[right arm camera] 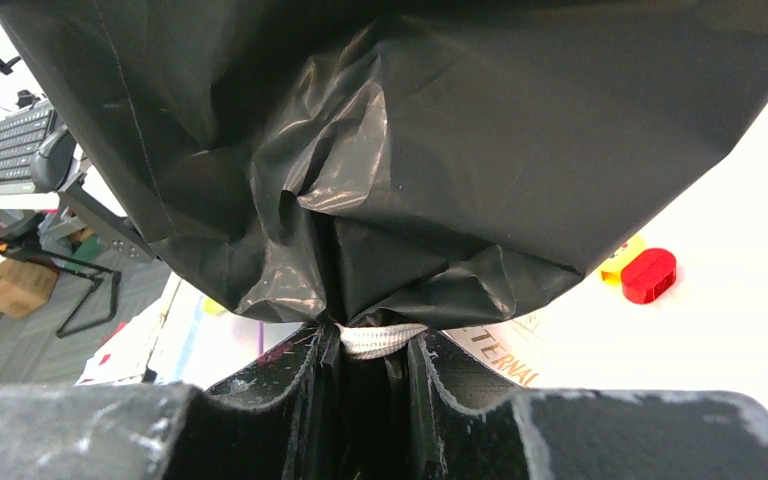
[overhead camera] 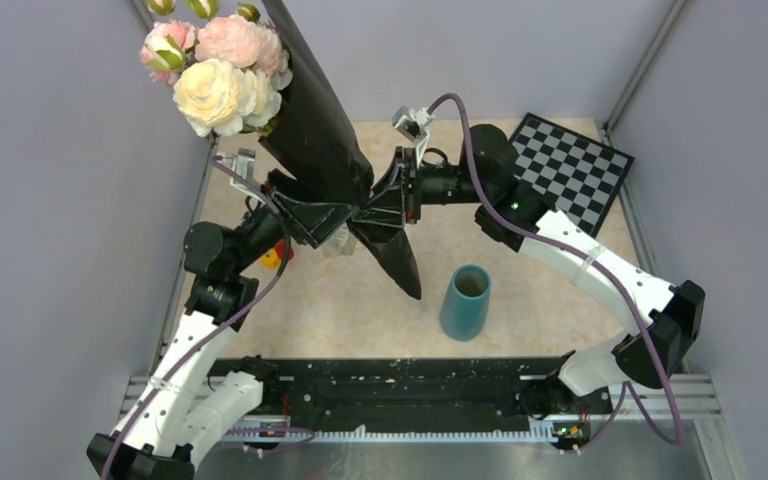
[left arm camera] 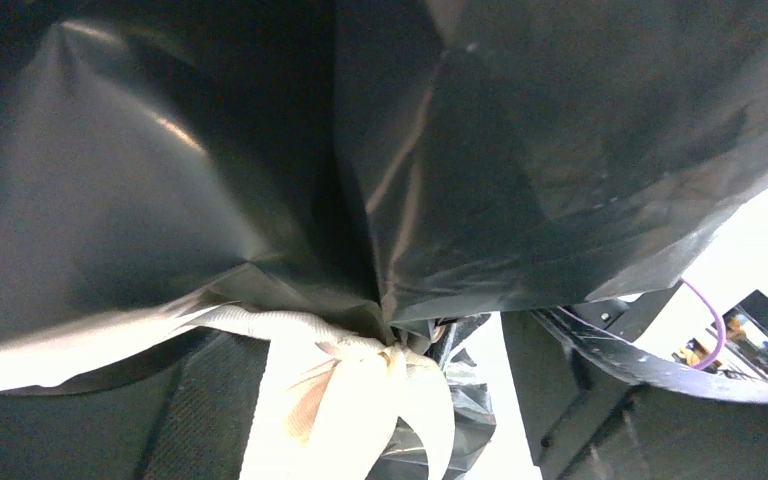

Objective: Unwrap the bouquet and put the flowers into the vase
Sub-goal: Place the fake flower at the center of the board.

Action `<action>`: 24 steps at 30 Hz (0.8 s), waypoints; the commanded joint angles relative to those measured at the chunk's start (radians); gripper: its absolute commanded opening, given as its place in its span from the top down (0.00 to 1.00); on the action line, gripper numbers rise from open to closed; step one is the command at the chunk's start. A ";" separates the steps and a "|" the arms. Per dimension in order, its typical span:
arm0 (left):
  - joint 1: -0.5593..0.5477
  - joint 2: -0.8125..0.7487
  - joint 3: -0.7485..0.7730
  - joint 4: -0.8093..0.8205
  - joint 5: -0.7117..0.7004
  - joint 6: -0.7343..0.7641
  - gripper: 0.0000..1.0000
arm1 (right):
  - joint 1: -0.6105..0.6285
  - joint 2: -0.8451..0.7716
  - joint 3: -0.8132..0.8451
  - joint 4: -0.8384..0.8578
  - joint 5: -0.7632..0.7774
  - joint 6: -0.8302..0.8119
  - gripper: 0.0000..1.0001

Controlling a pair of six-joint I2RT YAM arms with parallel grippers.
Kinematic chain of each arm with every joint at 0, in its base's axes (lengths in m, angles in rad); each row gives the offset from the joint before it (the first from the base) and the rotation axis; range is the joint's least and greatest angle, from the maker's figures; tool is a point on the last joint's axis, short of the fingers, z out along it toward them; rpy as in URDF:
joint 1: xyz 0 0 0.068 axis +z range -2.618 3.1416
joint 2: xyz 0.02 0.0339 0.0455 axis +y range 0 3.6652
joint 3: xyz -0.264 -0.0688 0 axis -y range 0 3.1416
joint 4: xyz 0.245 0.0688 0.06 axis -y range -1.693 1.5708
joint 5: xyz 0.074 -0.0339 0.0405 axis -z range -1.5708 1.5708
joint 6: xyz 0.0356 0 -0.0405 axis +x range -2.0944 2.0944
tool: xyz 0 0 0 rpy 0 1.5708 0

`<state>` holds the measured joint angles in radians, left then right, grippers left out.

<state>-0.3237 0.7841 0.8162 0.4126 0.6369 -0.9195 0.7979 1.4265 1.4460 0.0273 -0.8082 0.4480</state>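
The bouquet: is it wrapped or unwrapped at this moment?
Wrapped. The bouquet has black paper closed around it below the blooms, and the cream ribbon is tied at its waist.

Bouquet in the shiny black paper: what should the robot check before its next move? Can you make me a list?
1. Right gripper clamped on the bouquet in glossy black paper, at its cream ribbon: ok.
2. Left gripper open, with the ribbon's tail between its fingers: ok.
3. Ribbon knot undone: not ok, it is tied.
4. Pink and cream roses free of the paper: not ok, they are wrapped.
5. Small teal-blue cylindrical vase upright, mouth unblocked: ok.
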 commanded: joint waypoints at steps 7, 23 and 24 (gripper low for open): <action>0.003 0.033 -0.013 0.109 0.027 -0.045 0.39 | 0.010 -0.062 0.011 0.106 -0.077 -0.006 1.00; 0.003 0.047 -0.015 0.130 0.039 -0.063 0.91 | 0.010 -0.052 0.018 0.061 -0.006 -0.040 1.00; 0.003 0.048 -0.015 0.130 0.036 -0.061 0.94 | 0.010 -0.053 0.018 0.055 0.001 -0.043 1.00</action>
<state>-0.3233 0.8173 0.8066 0.5110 0.6949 -0.9894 0.7956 1.4265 1.4349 0.0265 -0.8097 0.4454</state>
